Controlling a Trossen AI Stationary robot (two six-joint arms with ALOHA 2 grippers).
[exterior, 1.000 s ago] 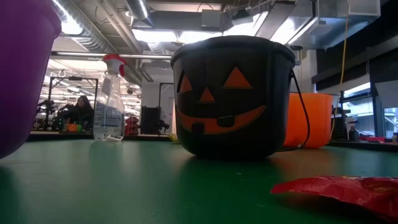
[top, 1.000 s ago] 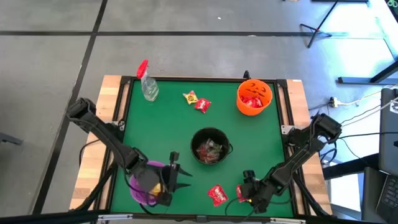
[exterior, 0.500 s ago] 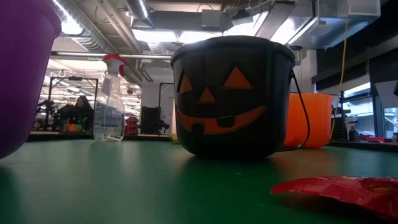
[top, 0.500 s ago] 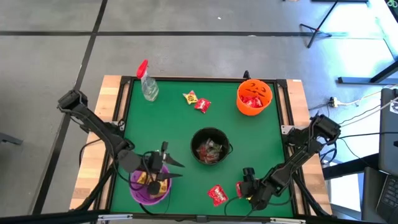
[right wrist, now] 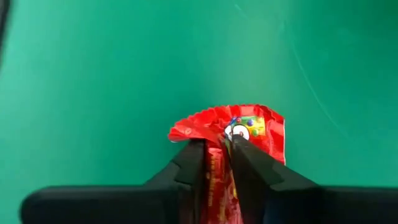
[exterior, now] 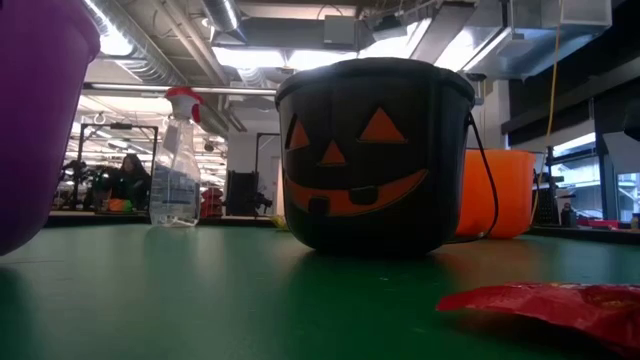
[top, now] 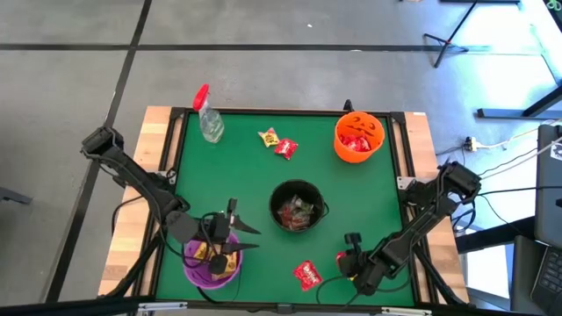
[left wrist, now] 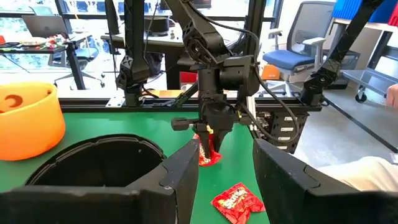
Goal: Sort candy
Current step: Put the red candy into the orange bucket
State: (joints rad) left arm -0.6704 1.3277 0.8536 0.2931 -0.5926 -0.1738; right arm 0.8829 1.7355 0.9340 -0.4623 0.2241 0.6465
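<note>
My right gripper [top: 346, 261] stands near the table's front edge, right of centre, shut on a red candy packet [right wrist: 227, 134]. It also shows in the left wrist view [left wrist: 208, 142], pointing down. Another red packet [top: 307, 275] lies flat on the green mat to its left. My left gripper [top: 235, 239] is open and empty, level above the purple bowl [top: 209, 263], which holds yellow packets. A yellow packet [top: 269, 137] and a red packet [top: 286, 148] lie at the far middle. My right gripper pinches the red packet between its two fingers [right wrist: 249, 162], which point down from above. The wrapper is crumpled at the pinch [right wrist: 219, 163]. It hangs below the fingers, with its lower end [left wrist: 210, 158] at the mat. I cannot tell whether that end touches the mat.
A black pumpkin bowl [top: 297, 206] with dark and red packets stands mid-table. An orange bowl [top: 358, 136] with red packets is at the far right. A clear spray bottle with a red top [top: 208, 117] is at the far left. Bare green mat lies between them.
My left gripper has shifted slightly up and toward the table's far side, still over the purple bowl, uncovering the yellow packets, then kept still. My right gripper has shifted slightly toward the far edge with the red packet.
</note>
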